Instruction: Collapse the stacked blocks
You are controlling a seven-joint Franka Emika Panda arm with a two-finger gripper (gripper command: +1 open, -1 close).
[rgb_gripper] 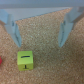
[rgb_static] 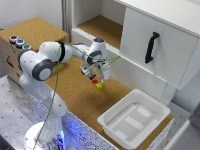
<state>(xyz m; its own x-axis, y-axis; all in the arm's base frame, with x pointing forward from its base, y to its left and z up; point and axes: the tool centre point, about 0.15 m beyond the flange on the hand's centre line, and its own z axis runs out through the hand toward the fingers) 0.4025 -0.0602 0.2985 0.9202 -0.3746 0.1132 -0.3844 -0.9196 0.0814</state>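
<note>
Now | tool (rgb_gripper: 39,30) wide open, holds nothing | 1 yellow cube (rgb_gripper: 24,60) | 1 red cube (rgb_static: 94,79) apart

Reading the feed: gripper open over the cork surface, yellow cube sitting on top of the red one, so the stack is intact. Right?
Not quite. In the wrist view the yellow cube sits directly on the cork surface, with the red cube beside it at the frame's edge, so they are not stacked. The gripper is open above the cork, as you say.
</note>
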